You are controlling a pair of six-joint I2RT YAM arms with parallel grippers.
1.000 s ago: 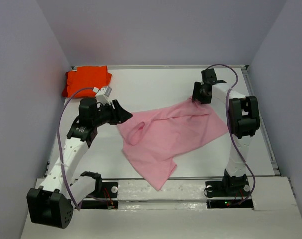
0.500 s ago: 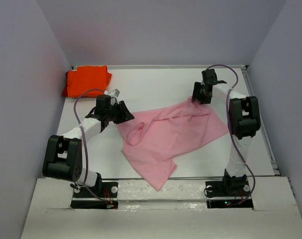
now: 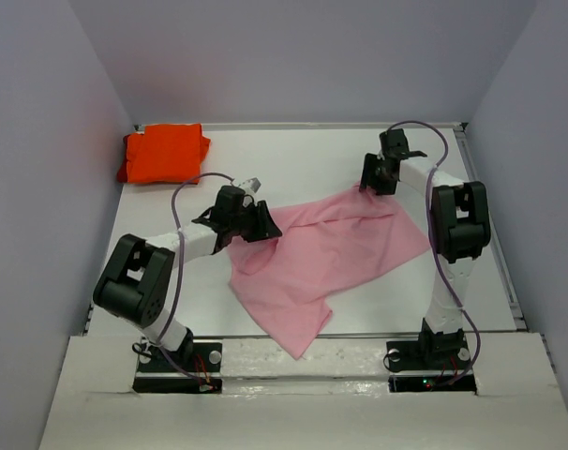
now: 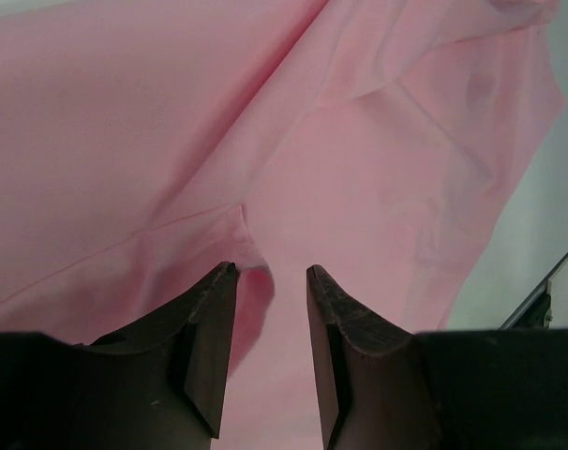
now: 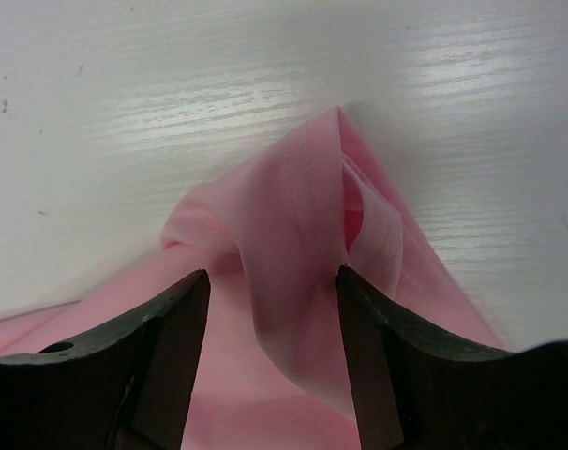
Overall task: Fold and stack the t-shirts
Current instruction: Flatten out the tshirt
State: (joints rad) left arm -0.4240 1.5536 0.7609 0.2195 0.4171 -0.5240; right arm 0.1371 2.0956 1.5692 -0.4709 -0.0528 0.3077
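Observation:
A light pink t-shirt (image 3: 331,248) lies spread and rumpled across the middle of the table. An orange t-shirt (image 3: 164,152) sits folded in the far left corner. My left gripper (image 3: 265,225) hovers low over the pink shirt's left part. Its jaws are open, and a small raised fold (image 4: 251,281) lies by the left fingertip of the left gripper (image 4: 271,272). My right gripper (image 3: 368,183) is at the shirt's far corner. In the right wrist view the right gripper (image 5: 273,274) is part open, and a raised ridge of pink cloth (image 5: 293,187) stands between its fingers.
A raised rail (image 3: 490,234) runs along the table's right side. Grey walls close in the left, back and right. Bare white table (image 3: 293,159) lies between the orange shirt and my right gripper.
My left arm has swung right, from above the pink shirt's left edge down and further in over the shirt, and its jaws have narrowed a little. The right arm and both shirts have stayed put.

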